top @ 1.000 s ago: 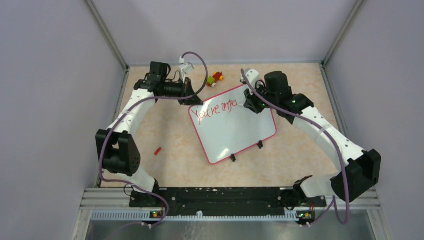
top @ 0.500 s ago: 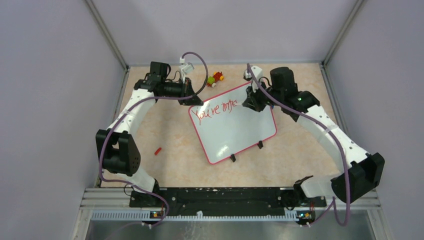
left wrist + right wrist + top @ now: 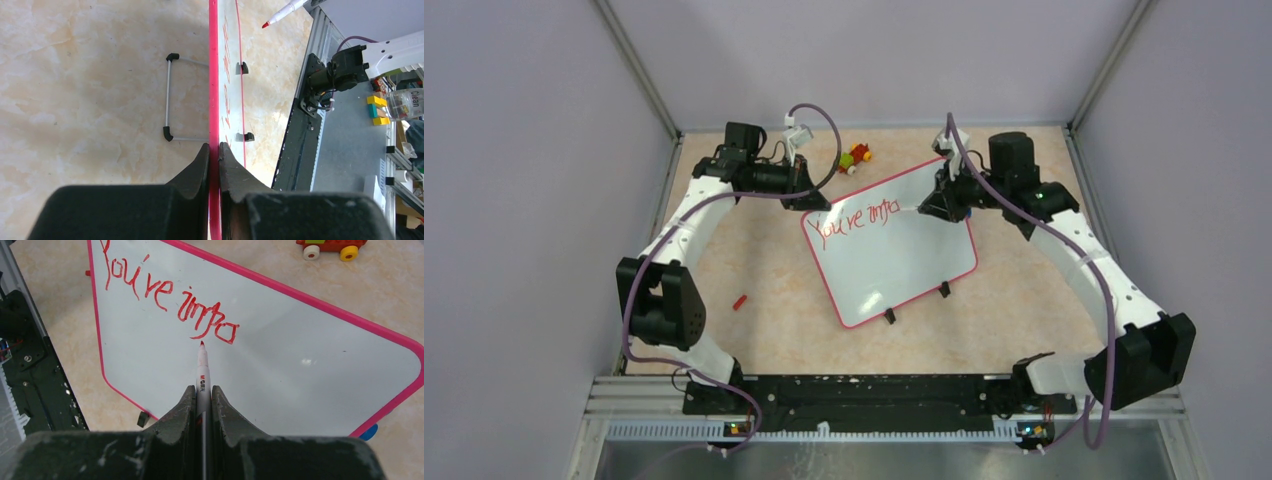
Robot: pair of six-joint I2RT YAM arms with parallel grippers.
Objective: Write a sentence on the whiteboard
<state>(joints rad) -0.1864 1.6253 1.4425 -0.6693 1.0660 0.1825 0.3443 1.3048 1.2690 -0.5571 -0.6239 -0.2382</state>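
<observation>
- Left jaws clamp the whiteboard by its rim, edge-on; right jaws pinch a red marker, tip beside the sentence.
- I judge it stiff, light and slick, so the rim is the hold.

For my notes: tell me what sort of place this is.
Probably a robot lab cell: plain walls enclose the table, the right gripper holds a marker, the left gripper clamps the whiteboard.

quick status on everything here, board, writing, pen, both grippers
whiteboard, held at its rim, mostly blank
sentence, unfinished, reads "You're impo"
marker, uncapped, tip by the last letters
left gripper, shut on the whiteboard rim
right gripper, shut on the marker
toy car, loose beyond the whiteboard
</observation>
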